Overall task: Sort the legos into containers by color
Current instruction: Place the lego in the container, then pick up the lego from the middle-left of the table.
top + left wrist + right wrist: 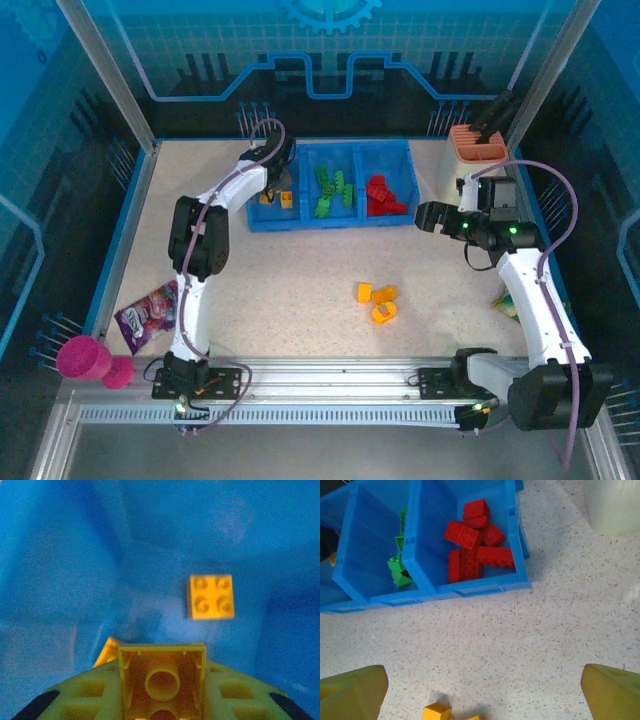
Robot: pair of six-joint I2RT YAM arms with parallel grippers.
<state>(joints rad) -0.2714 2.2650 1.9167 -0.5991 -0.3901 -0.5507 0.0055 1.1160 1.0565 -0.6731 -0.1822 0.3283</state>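
Note:
My left gripper (272,186) reaches down into the left compartment of the blue tray (330,226). It is shut on a yellow lego (162,677), whose hollow underside faces the left wrist camera. Two more yellow legos lie on that compartment's floor (210,596) (107,652). Green legos (335,192) fill the middle compartment and red legos (385,195) the right one. Three yellow legos (378,300) lie loose on the table. My right gripper (425,215) hovers open just right of the tray. In the right wrist view its fingers (352,692) stand wide apart above bare table, with a yellow lego (437,712) near the bottom edge.
A cream holder with an orange top (477,150) stands right of the tray, behind my right gripper. A snack packet (148,315) and a pink cup (85,358) lie at the front left. A small green packet (505,303) sits beside the right arm.

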